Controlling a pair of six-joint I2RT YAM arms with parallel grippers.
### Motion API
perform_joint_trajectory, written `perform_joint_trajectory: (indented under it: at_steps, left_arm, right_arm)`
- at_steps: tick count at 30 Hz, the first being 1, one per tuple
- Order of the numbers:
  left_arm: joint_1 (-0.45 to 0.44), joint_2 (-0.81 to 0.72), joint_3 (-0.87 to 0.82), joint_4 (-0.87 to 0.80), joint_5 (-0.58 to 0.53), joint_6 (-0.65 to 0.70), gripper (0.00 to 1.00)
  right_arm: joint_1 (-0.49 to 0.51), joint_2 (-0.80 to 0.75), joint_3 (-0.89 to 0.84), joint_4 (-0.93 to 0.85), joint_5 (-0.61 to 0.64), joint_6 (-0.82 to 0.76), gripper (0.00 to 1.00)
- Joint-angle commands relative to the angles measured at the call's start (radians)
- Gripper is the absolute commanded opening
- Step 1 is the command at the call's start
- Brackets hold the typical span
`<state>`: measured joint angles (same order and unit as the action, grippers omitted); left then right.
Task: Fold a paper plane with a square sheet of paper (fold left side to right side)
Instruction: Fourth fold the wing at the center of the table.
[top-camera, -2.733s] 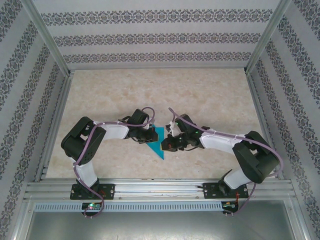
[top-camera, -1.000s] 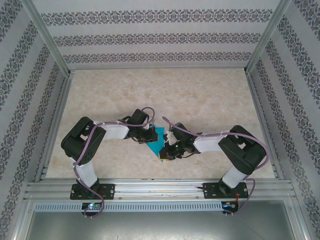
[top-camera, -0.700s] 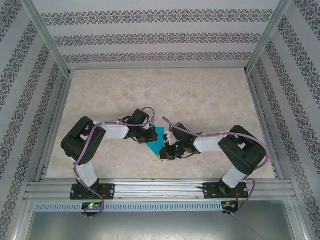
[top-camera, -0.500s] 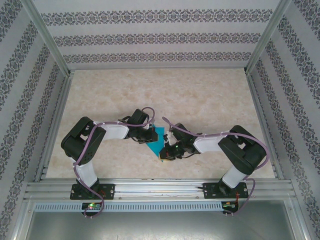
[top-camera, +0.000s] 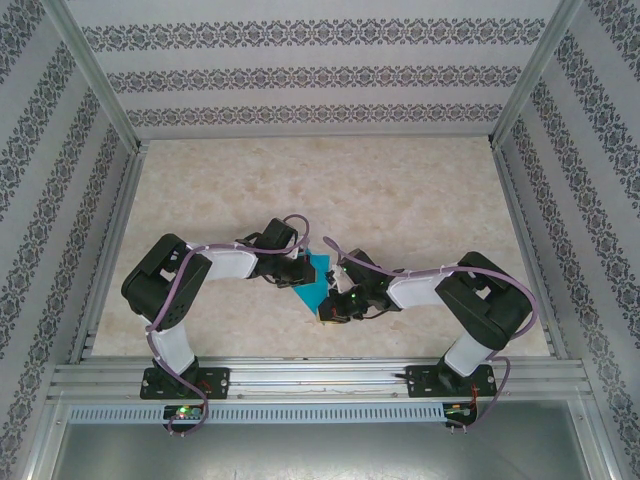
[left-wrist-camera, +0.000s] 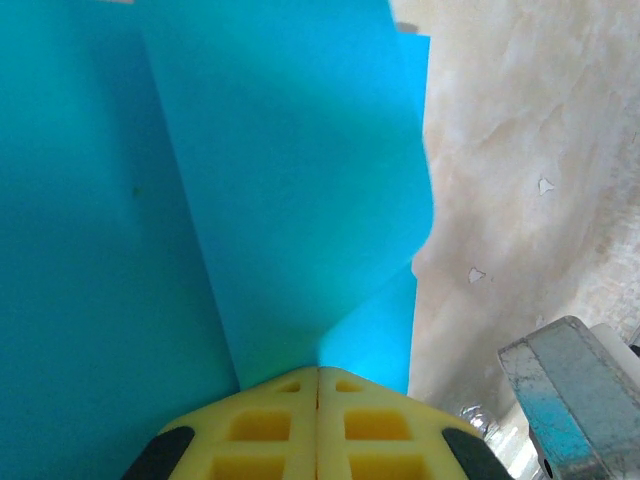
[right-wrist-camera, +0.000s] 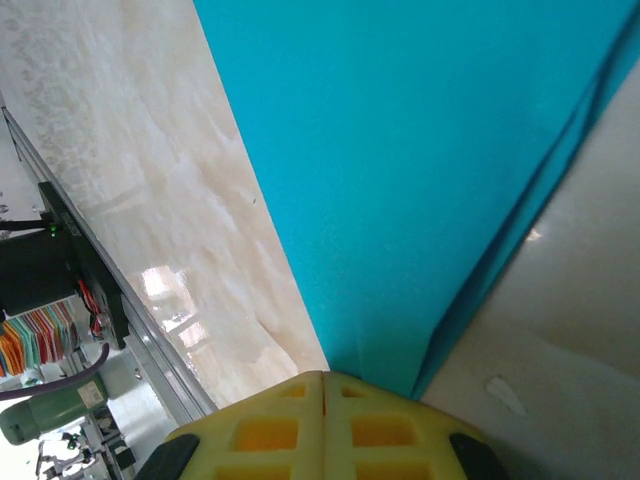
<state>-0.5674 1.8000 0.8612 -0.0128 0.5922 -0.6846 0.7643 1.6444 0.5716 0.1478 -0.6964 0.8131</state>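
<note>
The square sheet of paper (top-camera: 319, 271) is teal and folded to a pointed shape, lying between the two arms at the table's middle front. My left gripper (top-camera: 298, 278) is at its left side. In the left wrist view the yellow fingertips (left-wrist-camera: 318, 371) are shut, and a raised, curling flap of the paper (left-wrist-camera: 280, 180) runs into them. My right gripper (top-camera: 330, 310) sits over the paper's near point. In the right wrist view it (right-wrist-camera: 322, 375) is shut, and the paper (right-wrist-camera: 420, 150) narrows to its tips. Whether it pinches the paper or rests on it is hidden.
The pale marble-patterned table (top-camera: 400, 190) stretches far and to both sides. Patterned walls close it in, and a metal rail (top-camera: 320, 375) runs along the near edge. A grey metal part (left-wrist-camera: 570, 390) shows at the lower right of the left wrist view.
Since the earliest frame my right arm has swung left and nearer, onto the paper's near point, and less of the paper shows. Over the last second hardly anything has moved.
</note>
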Motion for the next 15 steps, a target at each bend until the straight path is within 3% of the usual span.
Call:
perform_joint_trajectory:
  at_steps: [1, 8, 15]
  left_arm:
    - [0.007, 0.021, -0.043, -0.082, -0.085, 0.003, 0.07]
    - [0.007, 0.014, -0.048, -0.079, -0.089, 0.001, 0.07]
    - [0.008, 0.013, -0.048, -0.075, -0.085, 0.0, 0.07]
  right_arm:
    - [0.027, -0.005, -0.037, -0.084, 0.003, 0.01, 0.0]
    - [0.036, -0.058, -0.052, -0.091, -0.003, 0.023, 0.0]
    - [-0.009, -0.216, -0.059, -0.1, -0.023, 0.043, 0.0]
